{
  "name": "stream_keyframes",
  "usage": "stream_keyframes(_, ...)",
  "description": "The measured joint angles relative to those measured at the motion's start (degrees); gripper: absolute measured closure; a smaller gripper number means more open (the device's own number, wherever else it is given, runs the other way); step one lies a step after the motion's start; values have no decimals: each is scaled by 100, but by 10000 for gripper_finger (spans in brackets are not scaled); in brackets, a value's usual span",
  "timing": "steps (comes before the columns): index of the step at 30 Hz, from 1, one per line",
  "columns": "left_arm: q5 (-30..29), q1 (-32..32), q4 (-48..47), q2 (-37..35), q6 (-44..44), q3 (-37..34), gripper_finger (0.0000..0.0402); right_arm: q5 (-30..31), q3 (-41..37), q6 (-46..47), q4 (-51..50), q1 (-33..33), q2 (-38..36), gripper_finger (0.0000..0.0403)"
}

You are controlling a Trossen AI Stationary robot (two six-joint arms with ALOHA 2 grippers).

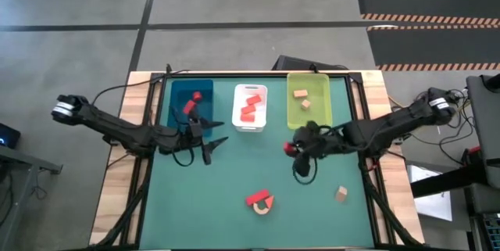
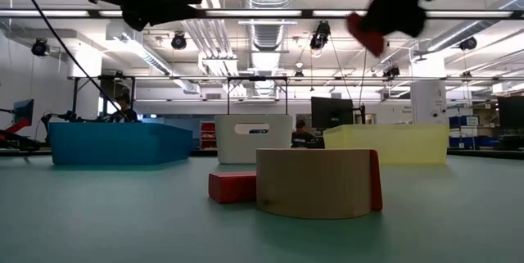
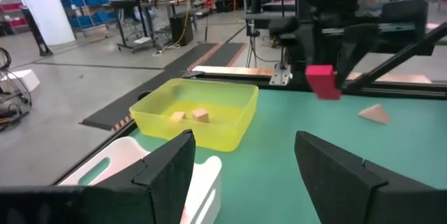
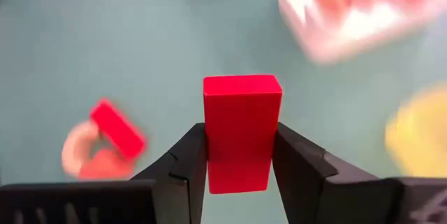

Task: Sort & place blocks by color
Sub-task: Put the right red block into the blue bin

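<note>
Progress: I judge the sort roughly half done. Red pieces lie in the white tray (image 1: 251, 107) and the blue tray (image 1: 191, 104); two tan ones sit in the yellow-green tray (image 1: 308, 101).
Left to do: an arch (image 1: 263, 205) with a red brick (image 1: 258, 198) near the table's front edge, and a tan block (image 1: 341, 194) toward the front right corner.
Right gripper (image 4: 240, 155): jaws clamped on a red block (image 4: 241, 130), a smooth upright brick, held above the table's middle.
Left gripper (image 3: 241, 165): jaws apart, waiting by the blue tray.

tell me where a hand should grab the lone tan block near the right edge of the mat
Probably from straight above, closing on two opposite side faces of the tan block. It sits alone on the mat with nothing touching it, so a top-down approach looks unobstructed.
</note>
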Motion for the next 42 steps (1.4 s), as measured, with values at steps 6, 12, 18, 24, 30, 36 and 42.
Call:
stream_keyframes(6, 55, 0, 431, 302, -136, 6, 171, -303, -910, -2080, 2886, -503, -45, 284)
stream_keyframes(12, 76, -5, 705, 439, -297, 8, 171, -1076, -1900, -3218, 6607, -883, 376, 284)
stream_keyframes(18, 1255, -7, 1317, 741, -258, 19, 171, -1422, -2276, -3924, 9324, -942, 1363, 284)
stream_keyframes(24, 1477, -7, 1887, 1275, -280, 38, 171, -1810, -2047, -3939, 10128, -928, 2272, 284)
stream_keyframes(30, 1496, -7, 2558, 1762, -278, 36, 171, -1805, -1588, -3695, 10260, -955, 2748, 284)
stream_keyframes(36, 1464, -7, 2626, 1987, -277, 72, 171, -1803, -1269, -3538, 10082, -1040, 2944, 284)
stream_keyframes(42, 1171, 7, 2690, 2080, -280, 117, 171, -1810, -1194, -3492, 9957, -1057, 2929, 284)
